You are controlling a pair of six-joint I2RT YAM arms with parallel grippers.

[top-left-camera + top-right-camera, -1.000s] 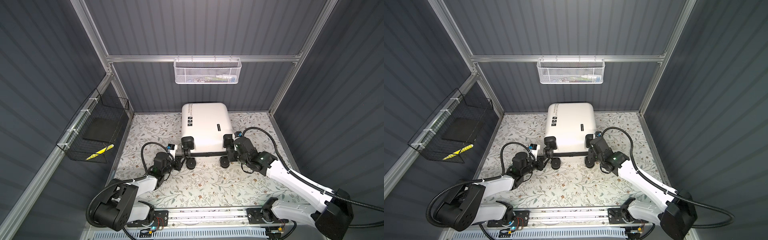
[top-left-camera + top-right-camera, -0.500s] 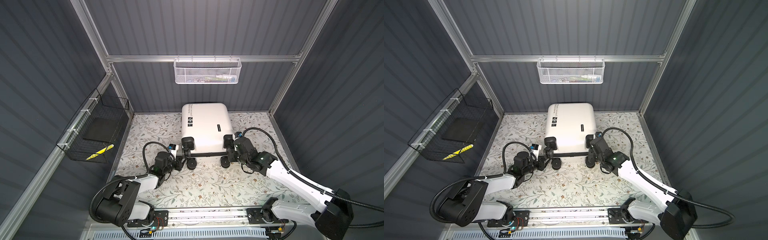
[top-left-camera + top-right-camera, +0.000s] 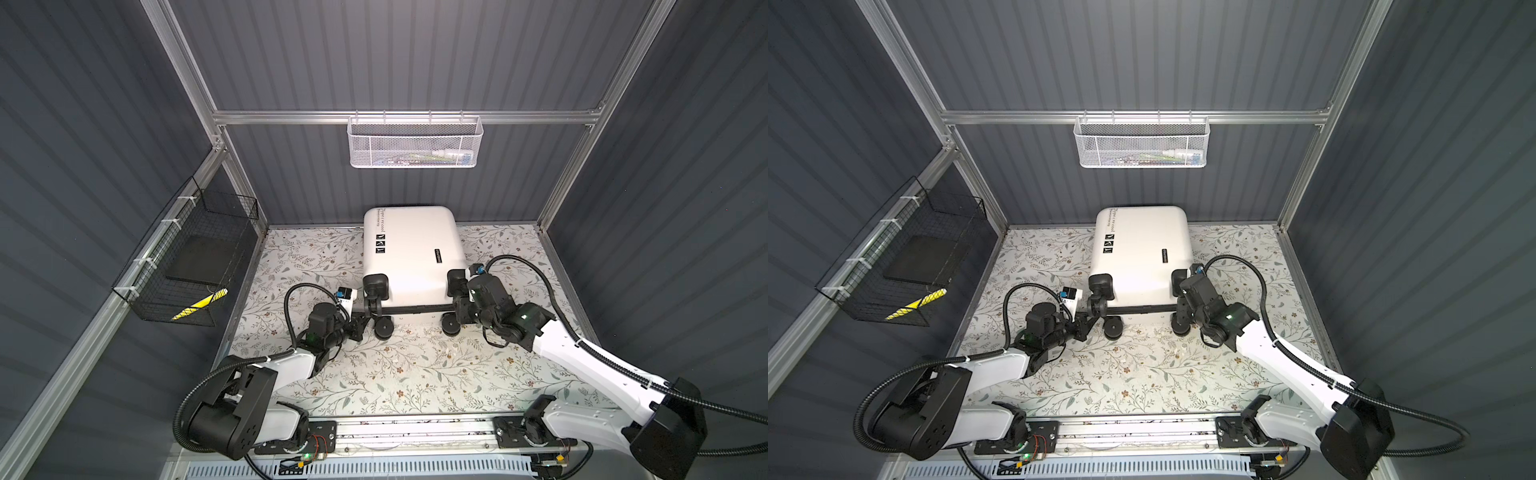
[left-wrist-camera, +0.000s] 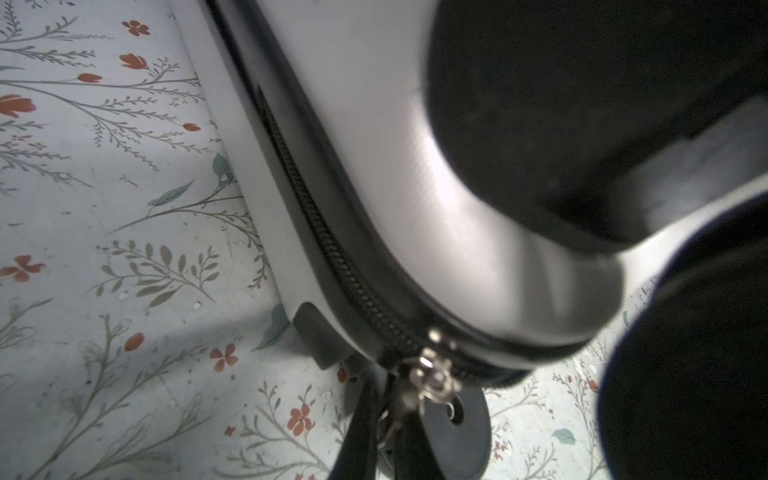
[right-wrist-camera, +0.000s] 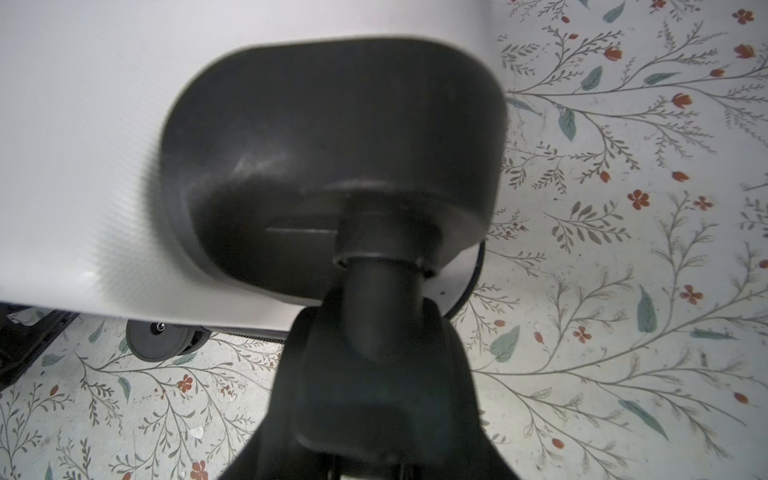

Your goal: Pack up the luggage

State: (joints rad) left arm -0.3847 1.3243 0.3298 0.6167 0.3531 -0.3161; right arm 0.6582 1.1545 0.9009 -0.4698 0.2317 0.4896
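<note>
The luggage (image 3: 411, 249) (image 3: 1142, 249) is a white hard-shell case lying flat and zipped shut at the back of the floral mat, with its black wheels facing the front. My left gripper (image 3: 360, 326) (image 3: 1088, 322) is at its front left corner. In the left wrist view that gripper (image 4: 388, 428) is shut on the silver zipper pull (image 4: 434, 372), beside a wheel (image 4: 457, 432). My right gripper (image 3: 457, 309) (image 3: 1179, 309) is at the front right corner, gripping the black caster stem below its housing (image 5: 332, 137).
A white mesh basket (image 3: 413, 143) hangs on the back rail. A black wire basket (image 3: 187, 266) on the left wall holds a flat black item and a yellow-black striped piece. Dark ribbed walls close in three sides. The floral mat (image 3: 415, 374) lies in front.
My left gripper has stayed at the luggage's front left corner and closed on the zipper pull. The right arm and the luggage have not moved.
</note>
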